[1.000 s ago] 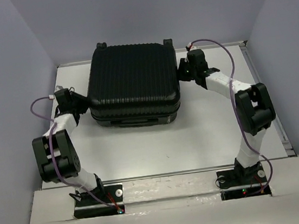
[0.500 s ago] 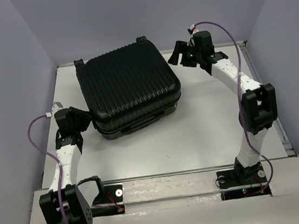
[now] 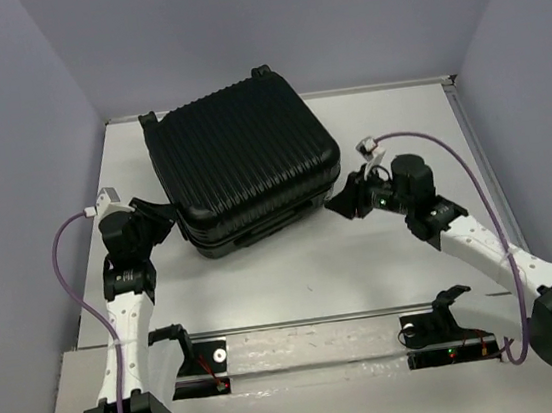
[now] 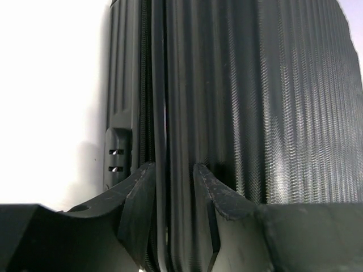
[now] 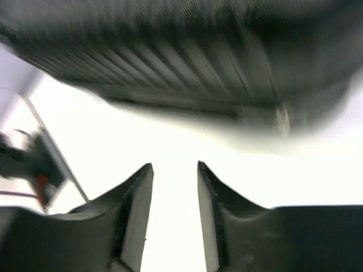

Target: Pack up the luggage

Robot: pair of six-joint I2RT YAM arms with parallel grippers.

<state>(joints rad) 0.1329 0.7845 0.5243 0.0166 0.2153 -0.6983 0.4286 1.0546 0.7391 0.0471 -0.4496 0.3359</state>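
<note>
My left gripper (image 4: 172,170) holds its jaws a little apart, astride the side seam of the luggage (image 3: 240,160). My right gripper (image 5: 170,167), also parted and empty, is near its right corner. The luggage lies closed on the table (image 3: 383,254).

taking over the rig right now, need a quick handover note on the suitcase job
Left gripper: jaws straddle the seam of the luggage by its near-left corner; whether they are clamped on it cannot be told.
Right gripper: jaws apart, empty, just off the near-right corner, with bare table between.
Luggage: flat on the table, turned at an angle, wheels at the far edge.
Done: the case is closed.
Left: probably securing the seam; whether it is zipped does not show.
</note>
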